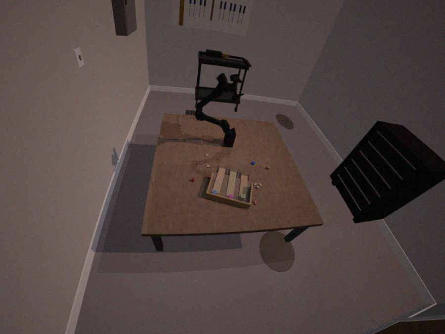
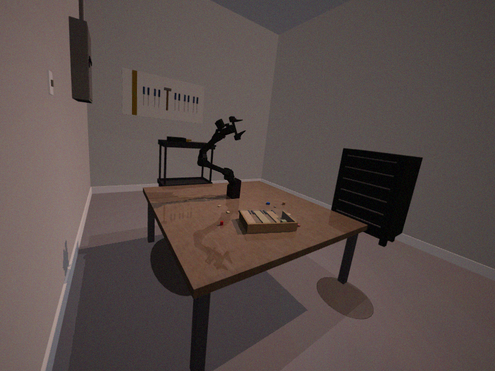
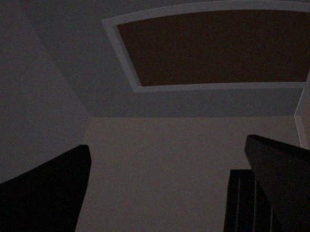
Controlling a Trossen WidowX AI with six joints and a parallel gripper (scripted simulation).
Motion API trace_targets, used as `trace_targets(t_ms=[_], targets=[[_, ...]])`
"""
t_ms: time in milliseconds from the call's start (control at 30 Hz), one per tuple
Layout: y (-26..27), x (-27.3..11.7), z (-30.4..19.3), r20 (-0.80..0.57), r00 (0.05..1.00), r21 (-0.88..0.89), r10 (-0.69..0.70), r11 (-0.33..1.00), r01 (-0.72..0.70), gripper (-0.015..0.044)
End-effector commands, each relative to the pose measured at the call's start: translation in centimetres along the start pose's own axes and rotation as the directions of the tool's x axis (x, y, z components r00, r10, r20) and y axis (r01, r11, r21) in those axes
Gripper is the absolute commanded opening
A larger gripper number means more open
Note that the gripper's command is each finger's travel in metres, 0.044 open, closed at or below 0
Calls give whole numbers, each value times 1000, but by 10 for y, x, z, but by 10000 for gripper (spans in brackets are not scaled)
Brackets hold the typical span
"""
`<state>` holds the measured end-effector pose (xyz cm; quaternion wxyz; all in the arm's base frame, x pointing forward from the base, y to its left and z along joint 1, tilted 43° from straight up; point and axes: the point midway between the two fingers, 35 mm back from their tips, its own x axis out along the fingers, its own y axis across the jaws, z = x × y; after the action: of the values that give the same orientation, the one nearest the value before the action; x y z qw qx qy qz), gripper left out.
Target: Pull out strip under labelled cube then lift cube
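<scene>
My gripper (image 1: 242,87) (image 2: 243,125) (image 3: 171,150) is open and empty, high above the far part of the table and away from the box. An open wooden box (image 1: 228,201) (image 2: 272,226) stands on the table. In it lie a zigzag-patterned strip (image 1: 219,180) at left, a lined strip (image 1: 232,182) in the middle and a plain strip (image 1: 244,180) at right. At their near ends are a blue piece (image 1: 214,192), a magenta piece (image 1: 230,196) and a pale green cube (image 1: 243,196) with a mark on it. I cannot read the mark or tell what the cube rests on.
Small loose pieces lie around the box: a red cube (image 1: 192,179) (image 2: 221,223) left, a blue piece (image 1: 252,163) (image 2: 268,203) behind, cream bits (image 1: 257,184) and a pinkish piece (image 1: 255,202) right. A dark shelf cart (image 1: 222,62) stands behind the arm, a drawer cabinet (image 1: 375,174) (image 2: 371,189) at right.
</scene>
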<state>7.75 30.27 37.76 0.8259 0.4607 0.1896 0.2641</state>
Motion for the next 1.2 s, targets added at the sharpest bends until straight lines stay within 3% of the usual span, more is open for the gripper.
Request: trace_targets(t_ms=[0, 233, 500, 667, 833, 1167], targets=[[-37, 33, 5, 78, 994, -171, -82, 981, 95, 400], [-124, 86, 27, 240, 935, -490, -259, 799, 347, 400], [-254, 111, 77, 414, 772, -717, -482, 349, 603, 400], [-336, 96, 111, 490, 623, -773, -609, 27, 634, 400], [-410, 59, 138, 531, 454, -798, -716, -242, 553, 400], [-419, 53, 141, 534, 429, -801, -728, -272, 534, 400]])
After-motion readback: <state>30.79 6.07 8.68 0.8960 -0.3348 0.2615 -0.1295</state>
